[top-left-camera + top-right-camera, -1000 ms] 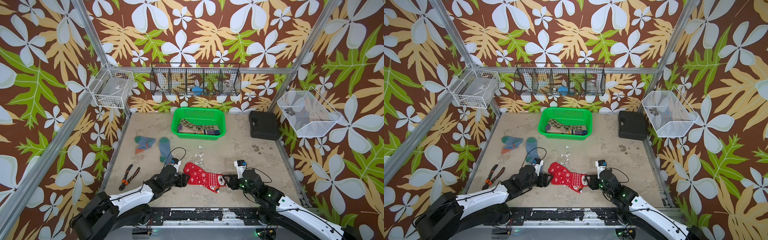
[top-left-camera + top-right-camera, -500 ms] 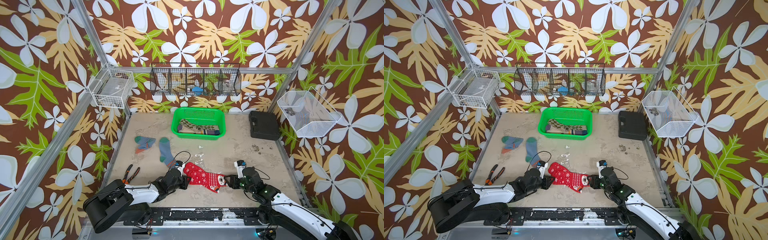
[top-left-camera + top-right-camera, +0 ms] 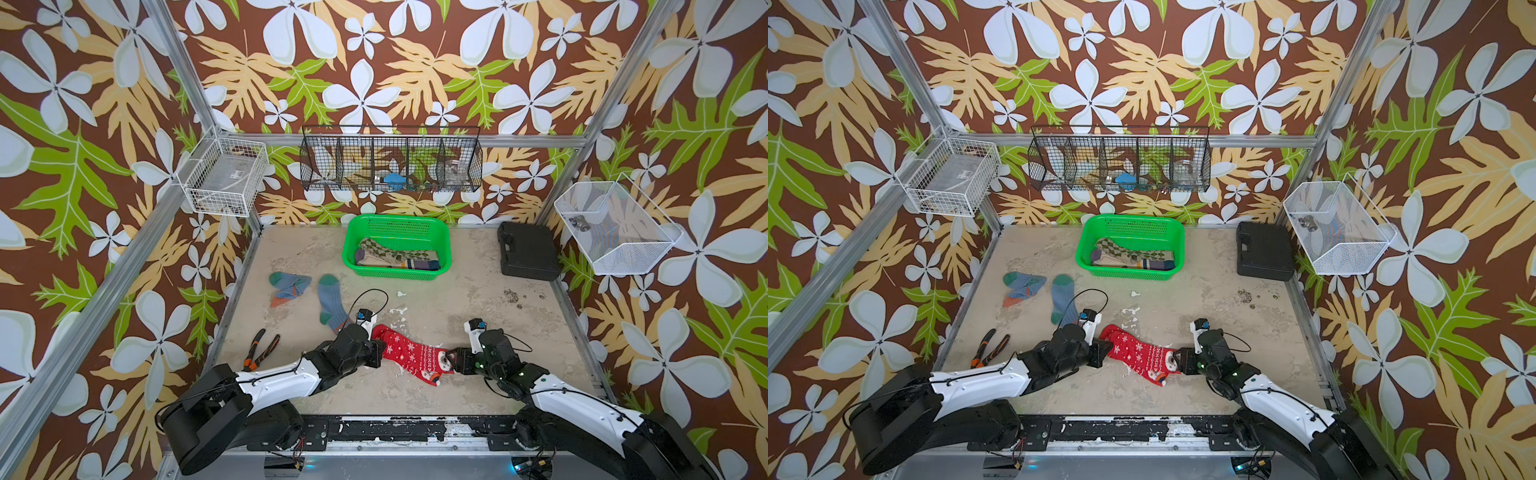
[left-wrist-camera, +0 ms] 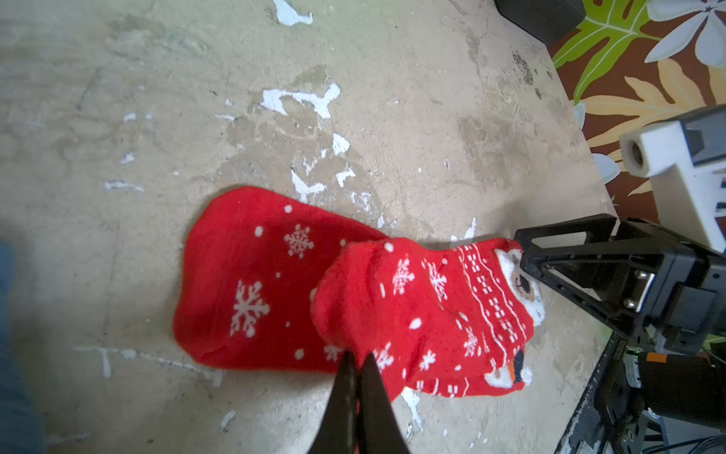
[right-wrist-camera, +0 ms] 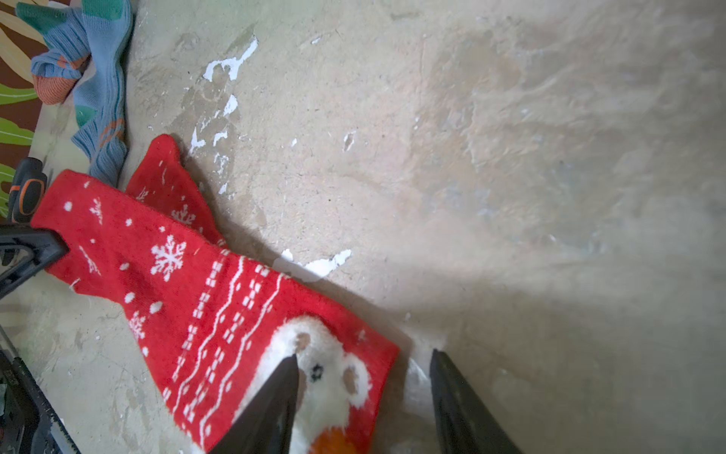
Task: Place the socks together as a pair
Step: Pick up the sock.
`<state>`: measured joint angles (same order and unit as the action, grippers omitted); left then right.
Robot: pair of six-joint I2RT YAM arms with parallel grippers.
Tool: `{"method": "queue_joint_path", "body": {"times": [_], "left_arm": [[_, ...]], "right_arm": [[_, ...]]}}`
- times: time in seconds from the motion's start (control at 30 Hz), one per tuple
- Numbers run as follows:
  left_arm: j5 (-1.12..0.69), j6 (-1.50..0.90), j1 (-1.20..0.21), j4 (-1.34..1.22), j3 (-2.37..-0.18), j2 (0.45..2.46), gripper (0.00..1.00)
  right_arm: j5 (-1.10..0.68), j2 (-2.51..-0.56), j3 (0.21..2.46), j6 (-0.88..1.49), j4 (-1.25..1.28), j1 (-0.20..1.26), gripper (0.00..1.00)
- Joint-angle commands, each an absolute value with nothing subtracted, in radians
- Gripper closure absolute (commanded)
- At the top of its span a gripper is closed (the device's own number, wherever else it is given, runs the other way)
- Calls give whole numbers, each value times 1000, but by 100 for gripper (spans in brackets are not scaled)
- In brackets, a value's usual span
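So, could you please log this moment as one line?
left gripper: shut on upper red sock | right gripper: open at its bear end | blue-grey socks: apart

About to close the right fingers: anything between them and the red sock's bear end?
Nothing visible. The right gripper is open at the red sock, one finger over its bear face, one over the table.

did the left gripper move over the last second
Yes. In a top view the left gripper moved away from the pliers, toward the red sock, and shut on it.
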<state>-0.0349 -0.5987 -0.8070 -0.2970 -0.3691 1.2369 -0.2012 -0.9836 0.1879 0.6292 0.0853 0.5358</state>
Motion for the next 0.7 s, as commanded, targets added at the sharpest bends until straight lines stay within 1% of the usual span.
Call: {"method": "queue_joint_path", "body": {"times": [0.0, 0.03, 0.1, 0.17, 0.27, 0.37, 0.53, 0.67], "left_arm": [[-38, -564, -808, -258, -389, 1270, 100], [-41, -564, -808, -262, -392, 1283, 100], [-39, -564, -808, -271, -395, 1294, 100], [-12, -557, -808, -253, -407, 1285, 100], [56, -509, -802, -177, -456, 1249, 100], [82, -460, -760, -106, -513, 1221, 100], [102, -421, -711, -46, -570, 1202, 100], [114, -410, -673, -22, -587, 1241, 100]], "right_arm": [[-248, -1010, 183, 645, 92, 538, 58], [-261, -1015, 183, 651, 109, 537, 64], [-291, -1022, 190, 663, 126, 537, 86], [-302, -998, 206, 668, 112, 537, 99], [-312, -913, 243, 680, 50, 538, 100], [-335, -826, 292, 702, -23, 561, 100], [-335, -742, 334, 760, -87, 642, 100], [-283, -701, 301, 821, -64, 726, 100]]}}
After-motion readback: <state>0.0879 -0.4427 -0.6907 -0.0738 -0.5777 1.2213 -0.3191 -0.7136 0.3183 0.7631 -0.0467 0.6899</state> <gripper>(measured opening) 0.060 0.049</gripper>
